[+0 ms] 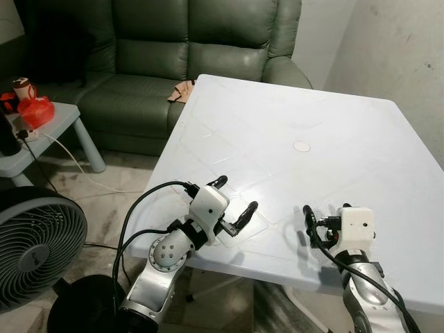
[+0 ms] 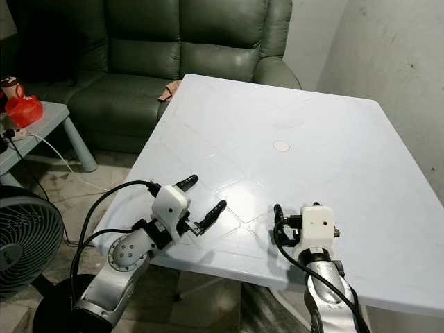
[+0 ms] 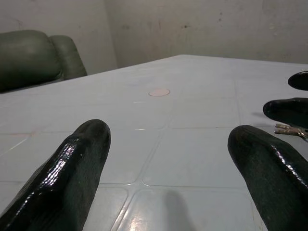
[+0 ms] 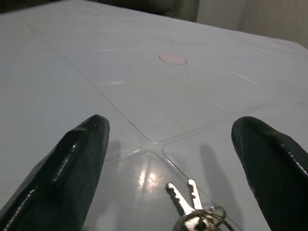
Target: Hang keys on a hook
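I am holding my right gripper (image 4: 168, 159) low over the near edge of the white bench (image 1: 291, 118), its fingers (image 4: 67, 168) spread wide. The keys (image 4: 195, 211) are lying flat on the bench between those fingers, just below them, untouched. My left gripper (image 1: 232, 201) is hovering beside it over the same edge, fingers (image 3: 67, 168) spread too. The keys (image 3: 291, 130) are sitting off its right side.

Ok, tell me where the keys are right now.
The keys lie on the white table near its front edge, between the open fingers of the right gripper; the left wrist view shows them beside those fingertips.
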Robot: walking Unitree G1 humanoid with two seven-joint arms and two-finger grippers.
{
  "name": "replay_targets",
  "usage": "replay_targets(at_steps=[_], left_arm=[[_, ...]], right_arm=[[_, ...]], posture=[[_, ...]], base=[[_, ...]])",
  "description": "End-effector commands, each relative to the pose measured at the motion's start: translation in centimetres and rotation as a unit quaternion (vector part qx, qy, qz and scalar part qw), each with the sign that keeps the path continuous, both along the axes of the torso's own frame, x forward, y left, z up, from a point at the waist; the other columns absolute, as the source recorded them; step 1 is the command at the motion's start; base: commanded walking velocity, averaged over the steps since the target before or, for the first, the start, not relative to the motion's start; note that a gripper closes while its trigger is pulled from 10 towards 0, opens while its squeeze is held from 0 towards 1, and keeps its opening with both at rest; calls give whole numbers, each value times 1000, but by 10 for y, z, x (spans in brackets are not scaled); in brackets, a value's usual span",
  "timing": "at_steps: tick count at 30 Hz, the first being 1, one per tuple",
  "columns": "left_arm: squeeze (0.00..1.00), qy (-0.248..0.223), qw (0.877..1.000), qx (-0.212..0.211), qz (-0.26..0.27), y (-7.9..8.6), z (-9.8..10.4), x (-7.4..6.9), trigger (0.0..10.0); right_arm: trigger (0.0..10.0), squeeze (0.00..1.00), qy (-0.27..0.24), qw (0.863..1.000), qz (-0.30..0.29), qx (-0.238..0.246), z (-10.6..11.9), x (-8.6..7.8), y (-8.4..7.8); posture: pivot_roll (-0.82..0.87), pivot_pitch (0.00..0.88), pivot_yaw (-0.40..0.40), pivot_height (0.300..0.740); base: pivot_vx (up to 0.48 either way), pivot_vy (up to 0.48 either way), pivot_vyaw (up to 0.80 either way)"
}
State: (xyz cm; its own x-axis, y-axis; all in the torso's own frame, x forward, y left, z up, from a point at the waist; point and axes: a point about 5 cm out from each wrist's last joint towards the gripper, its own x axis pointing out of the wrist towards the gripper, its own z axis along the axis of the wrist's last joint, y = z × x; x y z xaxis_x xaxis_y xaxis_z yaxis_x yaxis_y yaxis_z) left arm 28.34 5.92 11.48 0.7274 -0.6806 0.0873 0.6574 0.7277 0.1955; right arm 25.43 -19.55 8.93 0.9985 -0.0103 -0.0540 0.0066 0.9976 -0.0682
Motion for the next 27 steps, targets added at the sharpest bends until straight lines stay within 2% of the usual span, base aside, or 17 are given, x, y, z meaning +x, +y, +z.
replay_targets(at_steps=[1,3,7,13,17,22,24,27], left_arm=[[0,-9,1000,4,-8,-2,3,-1,10000],[0,-8,1000,5,-8,-2,3,-1,10000],[0,-6,1000,5,-5,-1,2,-1,10000],[0,-6,1000,5,-5,0,3,-2,10000],[0,-21,999,32,-15,-2,4,-2,10000],[0,-11,1000,9,-24,-4,4,-4,10000],[0,-5,1000,-14,-17,-4,6,-3,10000],[0,-7,1000,-10,-7,-2,8,-1,10000]], right_arm=[[10000,0,-3,1000,3,7,-1,-3,-1],[10000,0,-13,999,29,20,1,-5,1],[10000,0,-10,999,24,32,0,-5,0],[10000,0,-15,999,32,38,0,-7,3],[10000,0,-15,998,34,41,-1,-7,3],[10000,0,-17,998,34,42,0,-8,3],[10000,0,-25,998,30,46,1,-8,3],[10000,0,-25,998,35,44,1,-9,4]], posture=[[-64,33,-45,711],[-62,37,-44,711],[-63,38,-41,711],[-64,41,-40,711],[-64,41,-40,711],[-67,43,-37,711],[-67,43,-37,711],[-69,44,-34,711]], base=[[0,0,0],[0,0,0],[0,0,-259],[0,0,-758],[0,0,-744],[0,-446,-685],[0,0,0],[0,0,0]])
